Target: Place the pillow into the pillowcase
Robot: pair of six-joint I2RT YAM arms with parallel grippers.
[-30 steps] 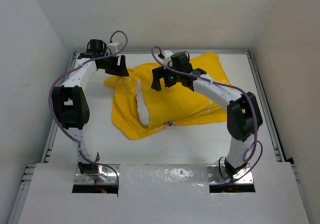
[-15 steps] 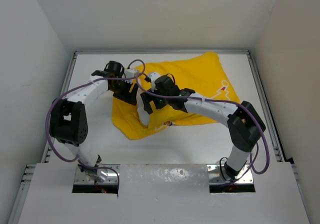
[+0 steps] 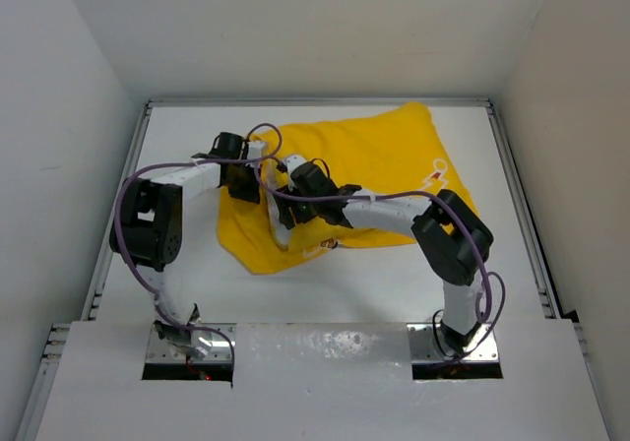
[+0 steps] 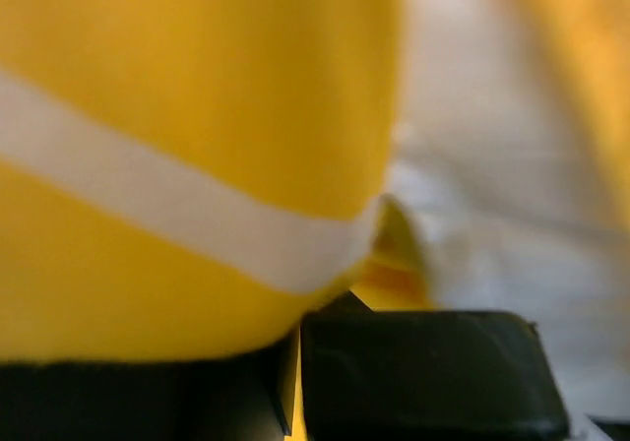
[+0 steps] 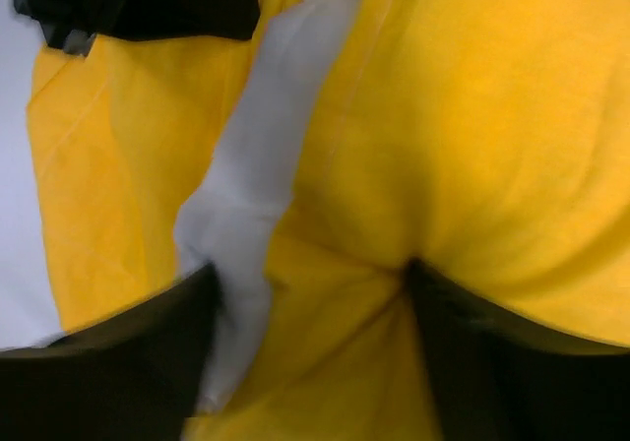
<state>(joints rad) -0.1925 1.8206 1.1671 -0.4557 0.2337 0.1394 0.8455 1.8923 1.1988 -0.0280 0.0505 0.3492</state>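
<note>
Left wrist view has the left fingers point(image 4: 315, 347) pressed together at the bottom of the picture, with a sliver of yellow cloth pinched in the seam between them, so they appear to grip the edge of the pillowcase point(image 4: 197, 87) at its open left end. Right wrist view has the right fingers point(image 5: 482, 362) spread wide, straddling a bunched fold of the pillowcase without clamping it; just to their left a narrow strip of the pillow point(image 5: 261, 156) shows through the mouth. That strip runs away from the right fingers toward the left fingers, which sit at the far side of the same opening. From above, the pillowcase stretches lengthwise from this mouth to its far right corner, bulging as though most of the pillow lies inside. Both arms meet at the mouth, and the right one looks nearer the exposed strip, so tucking it in probably falls to that arm. Around the pillowcase the white table point(image 3: 374, 283) lies bare, boxed in by plain white walls point(image 3: 325, 37).
</note>
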